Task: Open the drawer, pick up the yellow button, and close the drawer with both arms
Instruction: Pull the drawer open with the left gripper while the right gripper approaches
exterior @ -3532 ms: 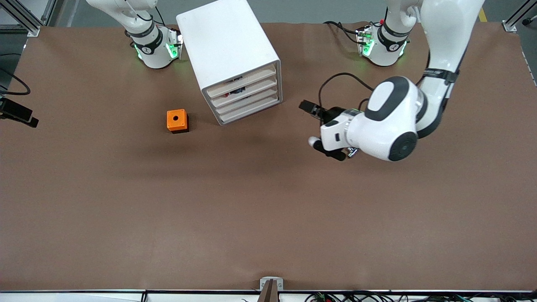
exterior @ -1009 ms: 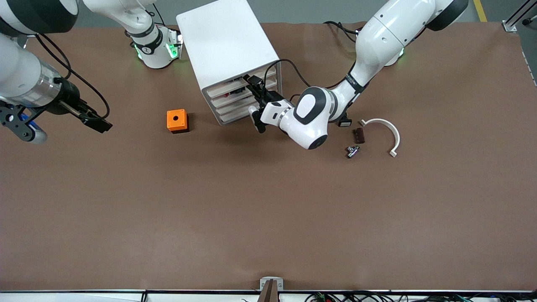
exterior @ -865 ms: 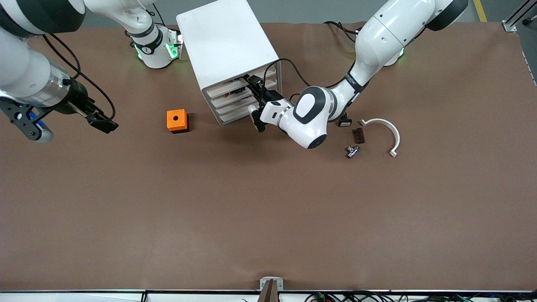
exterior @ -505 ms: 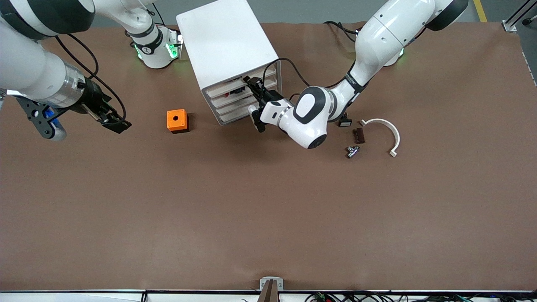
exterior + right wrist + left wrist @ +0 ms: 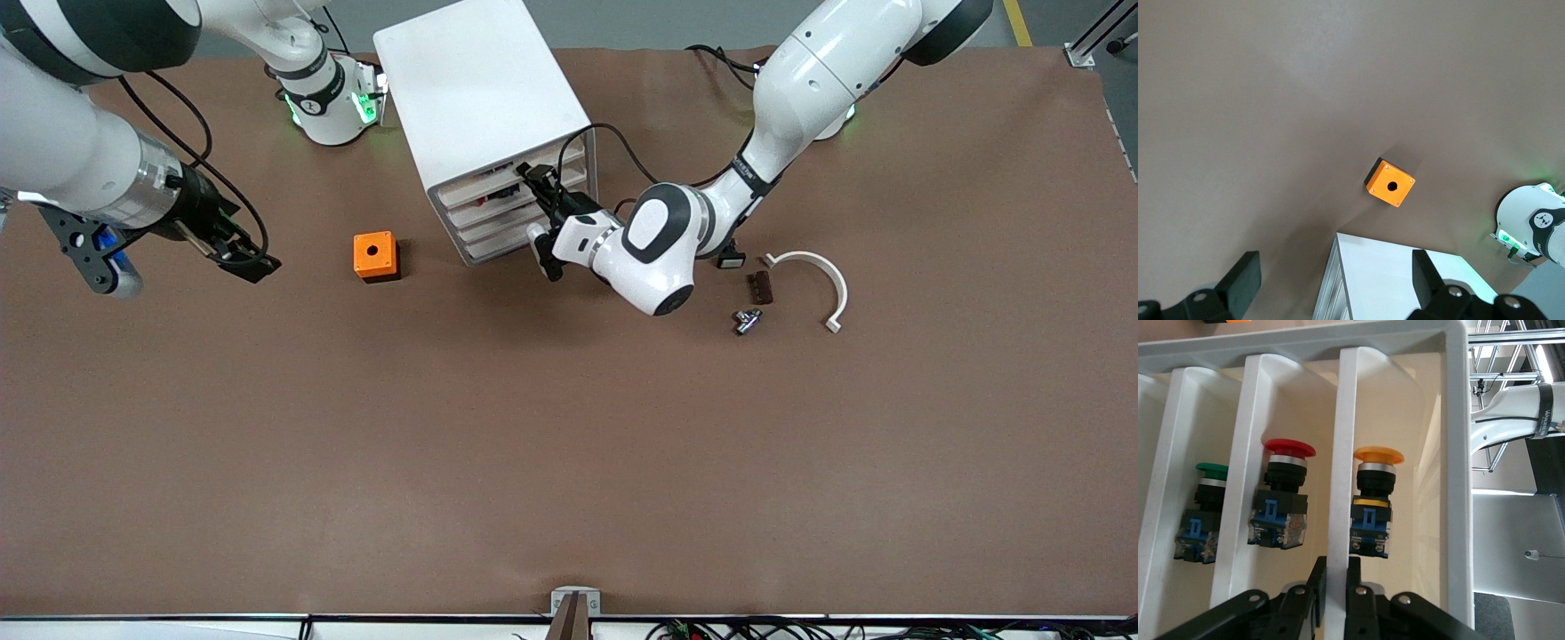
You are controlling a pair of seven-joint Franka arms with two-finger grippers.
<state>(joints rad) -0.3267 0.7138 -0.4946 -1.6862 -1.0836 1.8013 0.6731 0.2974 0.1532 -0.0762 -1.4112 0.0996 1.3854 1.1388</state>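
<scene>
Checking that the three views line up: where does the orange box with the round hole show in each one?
Front view: orange box on the table, beside the white cabinet, toward the right arm's end.
Left wrist view: only an orange sliver at the picture's edge; cannot tell if it is the box.
Right wrist view: the box at mid-picture, on bare table.
Shared landmark: the cabinet, next to the box in the front and right wrist views.

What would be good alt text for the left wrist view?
The left end effector grips a white drawer front between its fingers. In the drawers, three push buttons stand side by side: green, red, orange-yellow.
</scene>
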